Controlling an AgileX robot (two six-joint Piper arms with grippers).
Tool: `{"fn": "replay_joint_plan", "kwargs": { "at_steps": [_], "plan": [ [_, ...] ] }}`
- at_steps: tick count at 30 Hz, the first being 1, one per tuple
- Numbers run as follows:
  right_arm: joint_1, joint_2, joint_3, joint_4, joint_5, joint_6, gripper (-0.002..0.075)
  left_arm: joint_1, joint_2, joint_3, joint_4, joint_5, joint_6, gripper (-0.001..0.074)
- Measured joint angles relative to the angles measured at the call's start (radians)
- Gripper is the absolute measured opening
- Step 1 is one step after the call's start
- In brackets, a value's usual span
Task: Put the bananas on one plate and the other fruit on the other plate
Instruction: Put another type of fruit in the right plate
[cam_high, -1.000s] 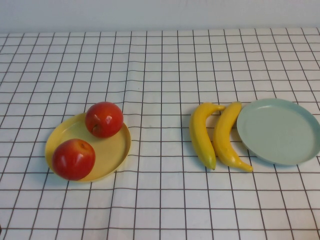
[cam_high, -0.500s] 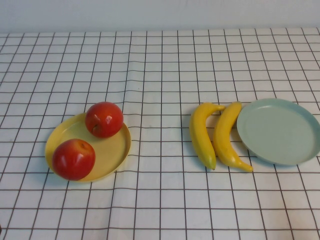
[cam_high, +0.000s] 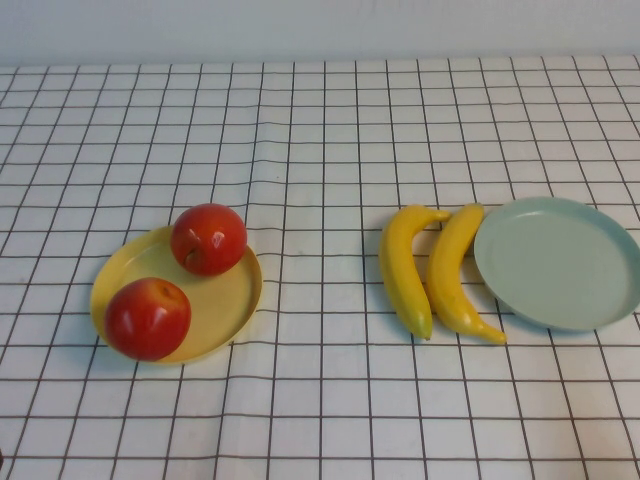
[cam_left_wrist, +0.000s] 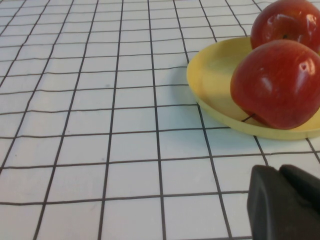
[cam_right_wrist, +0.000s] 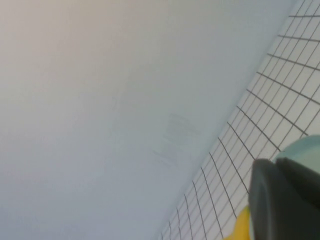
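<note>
High view: two red apples (cam_high: 180, 277) sitting on the yellow plate (cam_high: 233, 297), left side of the checked tabletop (cam_high: 320, 130). Two bananas (cam_high: 432, 270) lying side by side on the cloth, just beside the blue-green plate (cam_high: 560, 262), maybe touching its rim. Left gripper (cam_left_wrist: 286, 202) low near the yellow plate, fingers clenched, holding nothing. Right gripper (cam_right_wrist: 286, 200) raised near the blue-green plate, fingers clenched too.
</note>
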Motion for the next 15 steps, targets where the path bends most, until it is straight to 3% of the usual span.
{"fn": "replay_joint_plan", "kwargs": {
  "at_steps": [7, 15],
  "plan": [
    [0.0, 0.053, -0.059, -0.193, 0.227, 0.0, -0.0015, 0.0, 0.0, 0.0, 0.0, 0.0, 0.0, -0.0004],
    [0.0, 0.44, -0.459, -0.512, 0.649, -0.101, -0.0015, 0.0, 0.0, 0.0, 0.0, 0.0, 0.0, -0.0004]
  ]
}}
